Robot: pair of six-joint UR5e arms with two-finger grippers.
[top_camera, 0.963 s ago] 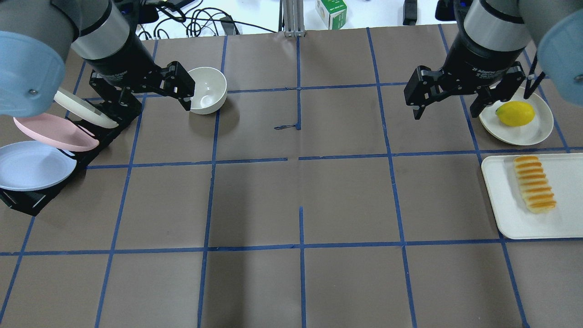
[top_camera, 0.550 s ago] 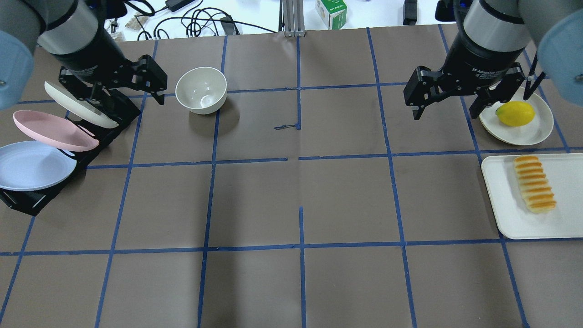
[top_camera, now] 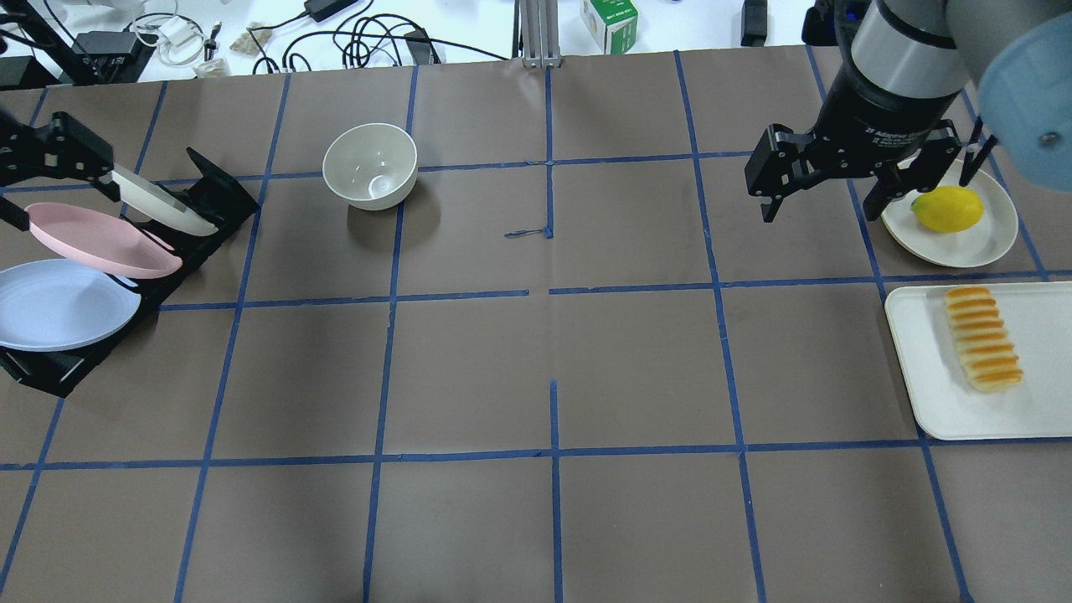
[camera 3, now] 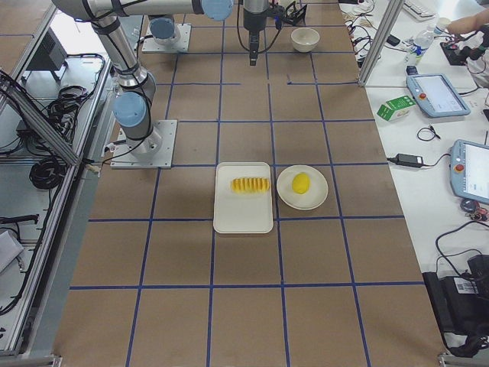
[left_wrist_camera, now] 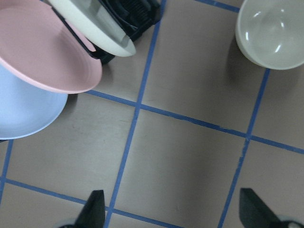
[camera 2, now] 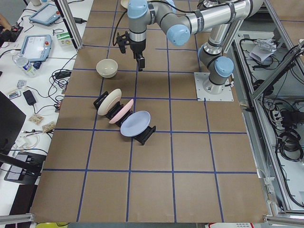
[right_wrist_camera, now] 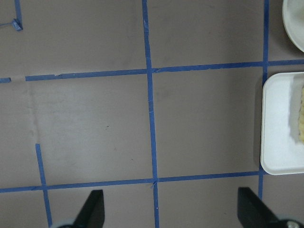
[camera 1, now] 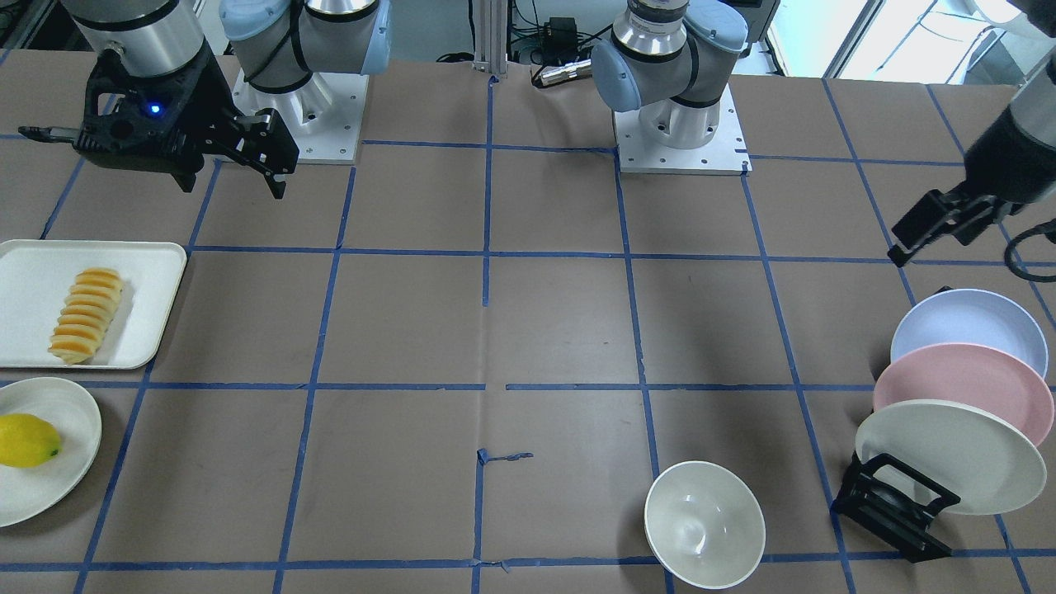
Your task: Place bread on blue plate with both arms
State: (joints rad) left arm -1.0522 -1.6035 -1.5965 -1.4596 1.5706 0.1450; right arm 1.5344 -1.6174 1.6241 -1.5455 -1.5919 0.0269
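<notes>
Swinging away from the bowl [top_camera: 370, 165], the left arm [camera 1: 1019, 148] now hangs over the left edge of the brown counter [top_camera: 553, 368], with the left claw [left_wrist_camera: 173, 213] spread wide and empty above the rack [top_camera: 50, 368]. The right arm [top_camera: 904, 50] keeps its place near the far right corner, the right claw [top_camera: 821, 208] equally wide and empty. A white tray [top_camera: 930, 394] lies at the right edge. The black rack at the left edge holds the blue plate [top_camera: 59, 306], nearest the robot, then a pink plate [top_camera: 100, 241] and a cream plate [top_camera: 163, 205]. The bread [top_camera: 983, 338] lies on the tray, and a lemon [top_camera: 947, 208] sits on a small white plate [top_camera: 980, 247] just beyond it.
</notes>
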